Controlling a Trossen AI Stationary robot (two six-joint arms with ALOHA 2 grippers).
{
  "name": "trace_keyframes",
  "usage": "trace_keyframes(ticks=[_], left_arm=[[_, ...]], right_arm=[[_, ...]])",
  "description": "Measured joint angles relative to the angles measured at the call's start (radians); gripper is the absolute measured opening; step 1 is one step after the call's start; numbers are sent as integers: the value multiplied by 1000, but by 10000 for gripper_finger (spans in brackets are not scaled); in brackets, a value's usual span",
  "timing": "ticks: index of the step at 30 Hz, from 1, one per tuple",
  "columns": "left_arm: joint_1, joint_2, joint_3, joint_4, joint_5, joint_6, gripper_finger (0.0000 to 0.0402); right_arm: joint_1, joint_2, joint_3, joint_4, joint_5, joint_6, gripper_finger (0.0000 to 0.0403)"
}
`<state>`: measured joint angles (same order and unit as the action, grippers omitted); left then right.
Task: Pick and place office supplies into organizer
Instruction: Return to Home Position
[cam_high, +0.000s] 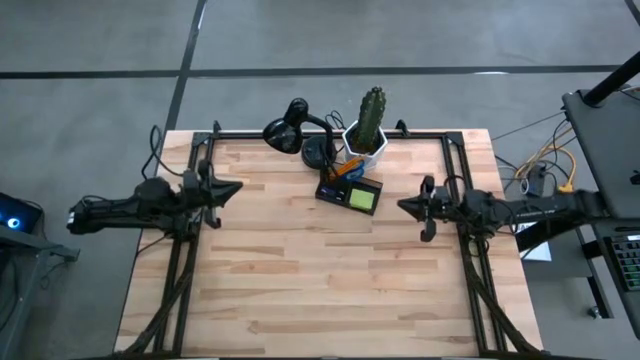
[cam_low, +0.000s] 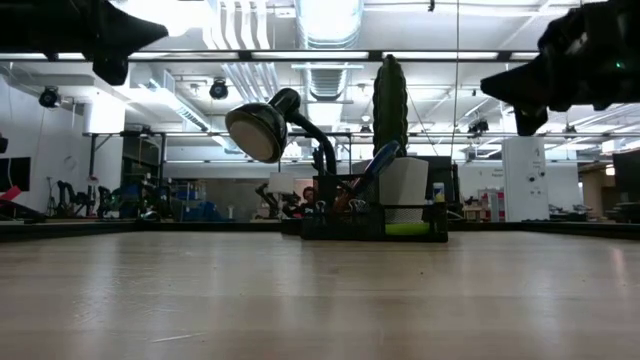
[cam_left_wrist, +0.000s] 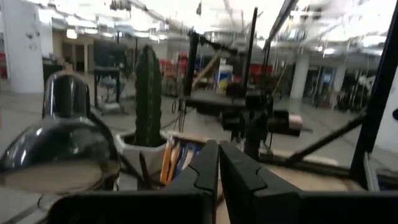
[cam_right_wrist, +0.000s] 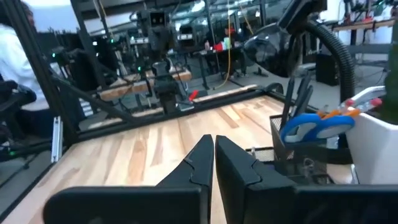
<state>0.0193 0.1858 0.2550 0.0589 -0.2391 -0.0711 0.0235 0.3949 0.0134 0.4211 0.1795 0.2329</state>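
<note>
The dark organizer (cam_high: 350, 190) stands at the table's far middle, in front of the white cactus pot. It holds a lime-green sticky-note pad (cam_high: 362, 197), orange and dark pens (cam_high: 347, 167), and blue-handled scissors (cam_right_wrist: 311, 126) standing upright in a compartment. My left gripper (cam_high: 236, 188) hovers shut above the table's left side, pointing level toward the right. My right gripper (cam_high: 402, 206) hovers shut above the right side, pointing level toward the left, a short way right of the organizer. Neither holds anything.
A black desk lamp (cam_high: 290, 130) and a cactus in a white pot (cam_high: 368, 135) stand at the far edge behind the organizer. The bare wooden tabletop (cam_high: 320, 280) stretches across the middle and near side. Dark frame rails (cam_high: 185, 260) run along both sides.
</note>
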Motion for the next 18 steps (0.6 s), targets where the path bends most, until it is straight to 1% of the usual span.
trace_keyframes(ticks=[6,9,14,15,18], left_arm=[[0,20,0,-25,-1,3,0],[0,17,0,-62,-1,6,0],[0,2,0,-77,0,2,0],[0,-2,0,-79,0,2,0],[0,-16,-19,-78,0,7,0]], right_arm=[[-2,-88,-4,-111,4,-29,9],[-3,-135,-4,-175,4,-48,9],[-4,-255,-4,-253,7,-66,8],[-4,-282,-4,-281,13,-74,8],[-5,-363,-4,-379,76,-69,8]])
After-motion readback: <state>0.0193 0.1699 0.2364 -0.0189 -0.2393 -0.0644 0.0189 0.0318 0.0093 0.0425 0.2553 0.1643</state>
